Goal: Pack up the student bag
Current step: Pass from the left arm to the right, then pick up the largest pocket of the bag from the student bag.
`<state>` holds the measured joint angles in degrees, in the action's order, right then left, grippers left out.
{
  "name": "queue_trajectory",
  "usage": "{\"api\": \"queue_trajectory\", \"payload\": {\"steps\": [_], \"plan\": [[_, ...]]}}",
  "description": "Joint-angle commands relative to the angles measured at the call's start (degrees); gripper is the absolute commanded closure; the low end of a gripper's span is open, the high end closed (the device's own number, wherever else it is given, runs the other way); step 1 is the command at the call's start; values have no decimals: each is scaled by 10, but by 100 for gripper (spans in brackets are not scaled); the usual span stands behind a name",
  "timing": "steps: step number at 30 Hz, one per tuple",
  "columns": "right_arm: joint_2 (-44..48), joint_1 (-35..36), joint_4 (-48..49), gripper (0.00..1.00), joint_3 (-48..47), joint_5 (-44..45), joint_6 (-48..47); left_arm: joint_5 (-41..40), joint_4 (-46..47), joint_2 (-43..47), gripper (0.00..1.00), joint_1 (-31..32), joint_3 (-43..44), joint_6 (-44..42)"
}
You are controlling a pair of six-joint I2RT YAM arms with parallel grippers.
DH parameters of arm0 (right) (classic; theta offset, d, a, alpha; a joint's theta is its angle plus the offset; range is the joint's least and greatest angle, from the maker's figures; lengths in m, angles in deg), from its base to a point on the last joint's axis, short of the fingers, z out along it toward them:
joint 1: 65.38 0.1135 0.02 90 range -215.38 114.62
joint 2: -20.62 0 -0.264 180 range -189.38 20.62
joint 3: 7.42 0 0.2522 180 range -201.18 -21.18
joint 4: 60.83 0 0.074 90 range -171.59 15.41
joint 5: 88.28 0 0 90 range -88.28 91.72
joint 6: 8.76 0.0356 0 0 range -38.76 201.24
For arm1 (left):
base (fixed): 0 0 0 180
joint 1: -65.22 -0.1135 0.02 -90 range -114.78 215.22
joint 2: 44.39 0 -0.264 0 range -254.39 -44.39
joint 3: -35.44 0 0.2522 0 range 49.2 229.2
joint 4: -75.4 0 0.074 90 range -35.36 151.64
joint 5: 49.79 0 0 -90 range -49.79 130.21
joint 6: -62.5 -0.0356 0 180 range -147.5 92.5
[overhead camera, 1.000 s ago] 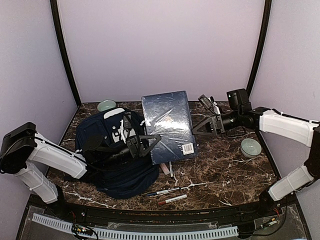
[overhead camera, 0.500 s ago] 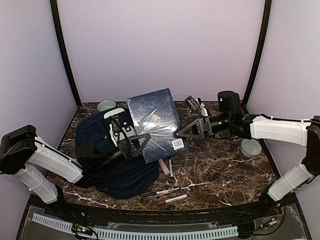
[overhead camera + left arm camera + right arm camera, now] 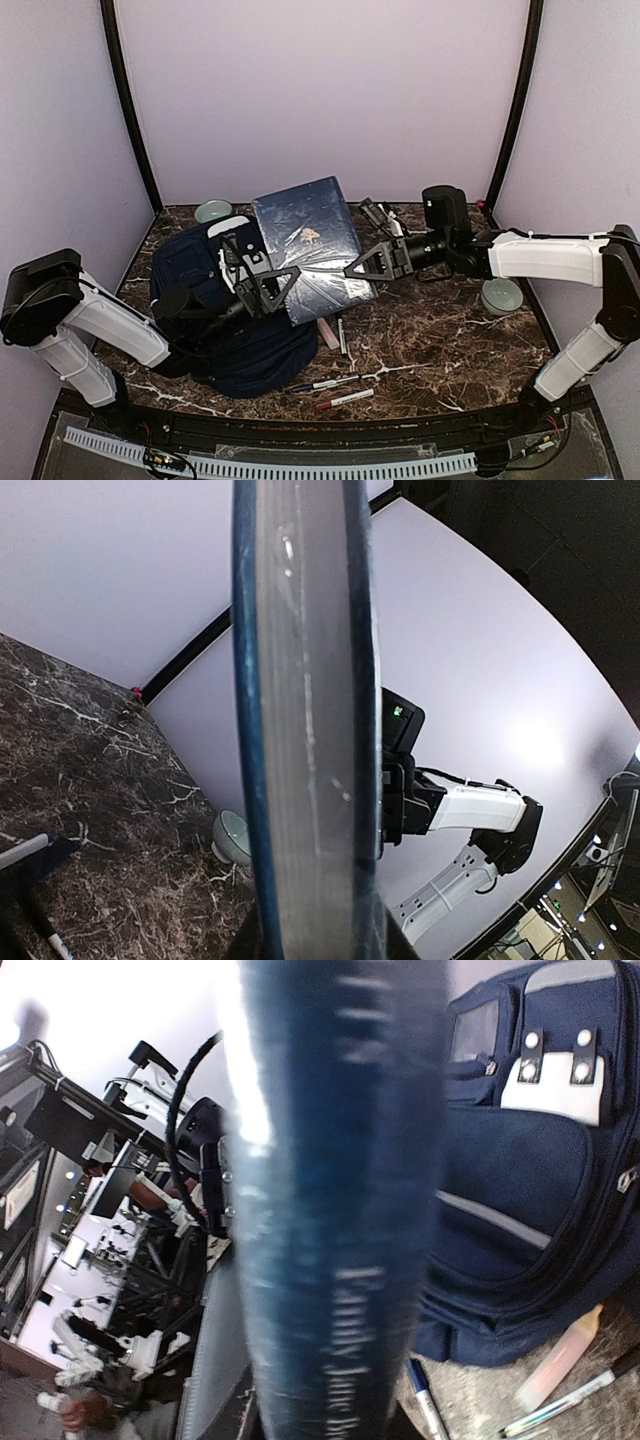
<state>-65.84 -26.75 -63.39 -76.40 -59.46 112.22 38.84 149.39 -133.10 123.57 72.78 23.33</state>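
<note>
The student bag [image 3: 195, 275], navy-blue with grey patches, lies on the left of the marble table; in the right wrist view it [image 3: 520, 1180] fills the right side. A flat navy-blue hardcover book [image 3: 305, 240] is held up tilted over the bag's right side. My left gripper [image 3: 268, 288] is shut on the book's lower left edge, and its grey page edge [image 3: 305, 730] fills the left wrist view. My right gripper [image 3: 362, 268] is shut on the book's right edge, with the lettered spine [image 3: 340, 1210] between its jaws.
Two pens [image 3: 330, 383] [image 3: 345, 400] lie near the front of the table. A pink tube [image 3: 329, 336] and another pen [image 3: 342, 336] rest under the book. Pale green bowls stand at the back left [image 3: 212, 211] and at the right [image 3: 501, 296].
The book has shifted left toward the bag and tilted. My right gripper reached left to the book's right edge and closed on it. The left gripper kept its hold.
</note>
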Motion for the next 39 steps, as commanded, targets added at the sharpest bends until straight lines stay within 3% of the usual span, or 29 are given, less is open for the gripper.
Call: {"api": "queue_trajectory", "payload": {"steps": [1,4,8,10,12,14,17,21,26,31,39], "plan": [[12,10,61,83,-8,-32,25,-22,120,-1,100,-4,19,3],[10,10,90,93,-4,-42,50,-25,118,-7,96,-5,19,11],[9,1,103,100,-6,-57,72,-40,83,-3,57,-8,6,23],[12,-16,106,100,-5,-67,82,-50,28,21,48,-9,-11,30],[18,-36,94,100,-4,-75,81,-52,-85,68,43,-13,-22,33],[30,-59,58,100,-4,-82,57,-48,-281,135,40,-13,6,-4],[49,-88,-77,100,-17,-75,-42,-82,-653,210,39,2,104,-97],[62,-107,-275,100,-44,-51,-212,-96,-913,237,42,12,200,-198],[92,-127,-310,100,-10,-22,-267,-60,-1079,224,50,21,276,-272],[96,-142,-377,100,-10,-7,-327,-75,-1225,141,56,52,358,-319],[51,-167,-527,100,-36,-8,-462,-109,-1309,3,44,100,444,-334]]}}
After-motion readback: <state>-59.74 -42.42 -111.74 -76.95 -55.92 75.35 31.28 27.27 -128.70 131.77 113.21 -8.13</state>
